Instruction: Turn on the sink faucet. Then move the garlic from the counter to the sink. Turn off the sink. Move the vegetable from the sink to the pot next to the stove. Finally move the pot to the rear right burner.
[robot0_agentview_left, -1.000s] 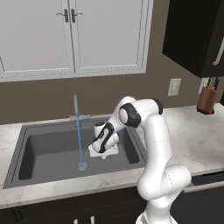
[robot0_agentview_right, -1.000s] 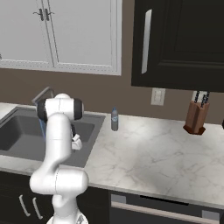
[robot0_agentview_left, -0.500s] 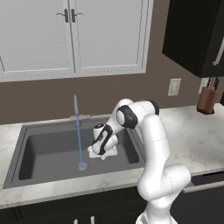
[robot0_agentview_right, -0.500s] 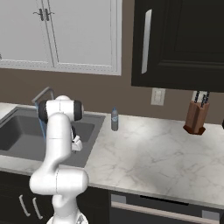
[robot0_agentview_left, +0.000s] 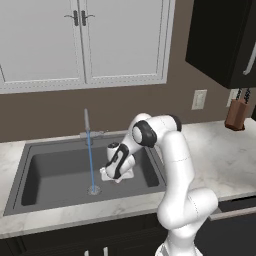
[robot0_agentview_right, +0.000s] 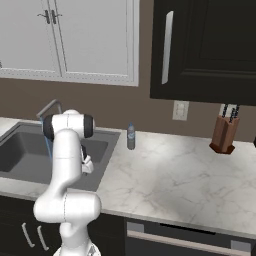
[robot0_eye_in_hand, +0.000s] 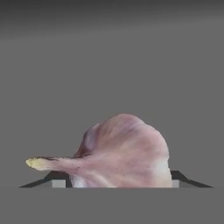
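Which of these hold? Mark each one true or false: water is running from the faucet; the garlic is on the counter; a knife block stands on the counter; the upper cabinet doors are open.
1. Water runs from the faucet: true.
2. The garlic is on the counter: false, it is down in the sink at the gripper.
3. A knife block stands on the counter: true.
4. The upper cabinet doors are open: false, they are closed.

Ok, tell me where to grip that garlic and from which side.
Grip the garlic across its wide rounded bulb, not the thin yellow-tipped stem sticking out sideways. Come down from above into the sink, with the gripper closing across the bulb.
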